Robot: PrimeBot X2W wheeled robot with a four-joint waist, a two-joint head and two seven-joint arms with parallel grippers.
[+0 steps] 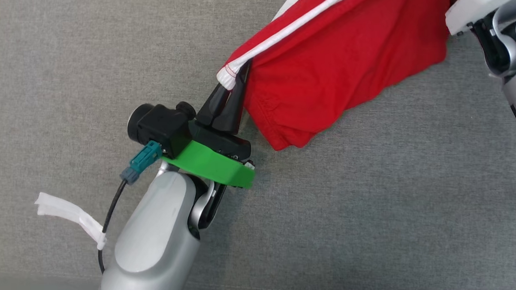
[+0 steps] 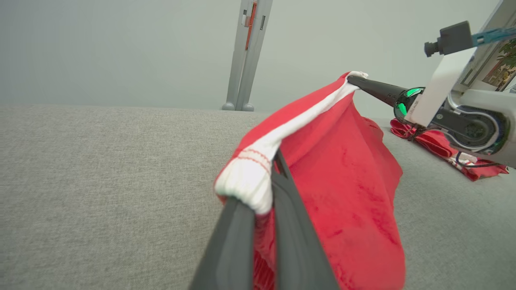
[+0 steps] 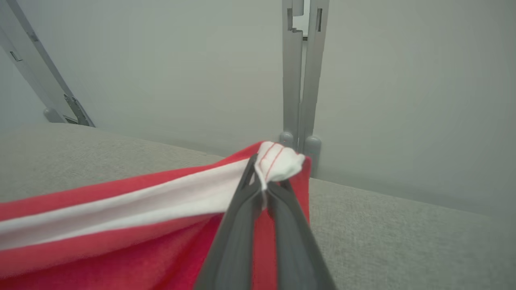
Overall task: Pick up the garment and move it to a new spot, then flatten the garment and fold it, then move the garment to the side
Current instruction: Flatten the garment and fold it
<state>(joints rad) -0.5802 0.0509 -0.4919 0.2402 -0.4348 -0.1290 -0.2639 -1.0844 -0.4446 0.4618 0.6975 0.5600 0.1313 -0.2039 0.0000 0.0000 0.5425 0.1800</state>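
The garment (image 1: 337,69) is red cloth with a white band along its top edge. It hangs stretched between my two grippers, just above the grey fabric surface (image 1: 371,201). My left gripper (image 1: 235,79) is shut on the band's left end. From the left wrist the band's bunched white end (image 2: 246,181) sits between the fingers of the left gripper (image 2: 266,189), and the right gripper (image 2: 351,79) pinches the far end. In the right wrist view the right gripper (image 3: 264,181) is shut on the white corner of the garment (image 3: 121,241). My right wrist (image 1: 489,21) is at the head view's top right.
A second red cloth (image 2: 439,145) lies on the surface beneath the right arm. Grey upright posts (image 3: 300,80) stand at the surface's far edge against a pale wall, and another leans at left (image 3: 36,68). A white tape strip (image 1: 71,213) dangles from my left arm's cable.
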